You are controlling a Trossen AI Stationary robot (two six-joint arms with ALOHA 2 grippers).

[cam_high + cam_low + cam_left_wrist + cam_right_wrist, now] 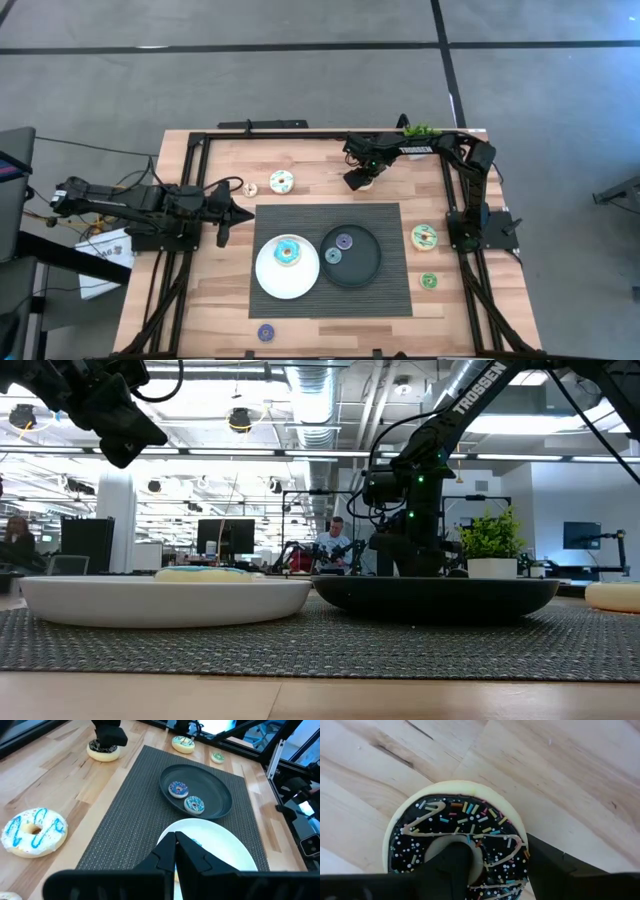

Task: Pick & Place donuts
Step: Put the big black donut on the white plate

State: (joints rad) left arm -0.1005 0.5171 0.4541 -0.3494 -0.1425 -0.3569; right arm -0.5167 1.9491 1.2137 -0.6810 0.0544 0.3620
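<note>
Currently the chocolate donut (457, 845) lies flat on the bare wood near the far edge of the table (210, 300), just beyond the far edge of the woven mat (300, 215). The right gripper (358, 180) is down on it: in the right wrist view one finger (452, 867) sits in the donut's hole and the other finger is outside its rim, so the ring's wall lies between them (contact looks firm, donut not lifted off the wood).

The blue donut (288, 252) rests on the white plate (268, 275), which sits on the mat touching or almost touching the black plate (368, 262). The black plate holds two small donuts: the purple one (345, 241) and a small blue one (333, 256), close together but apart.

The white donut (281, 182), with blue squiggle icing, lies on the wood just off the mat's far left corner. A tiny yellow donut (250, 189) sits beside it. The pale green donut (424, 237) lies on the wood right of the mat, with a small green donut (429, 281) nearer the front edge. Another small purple-blue donut (266, 332) lies on the wood in front of the mat.

The left gripper (222, 236) hovers above the mat's left edge beside the white plate, its fingers pressed together and holding nothing (left wrist view shows the tips meeting).
</note>
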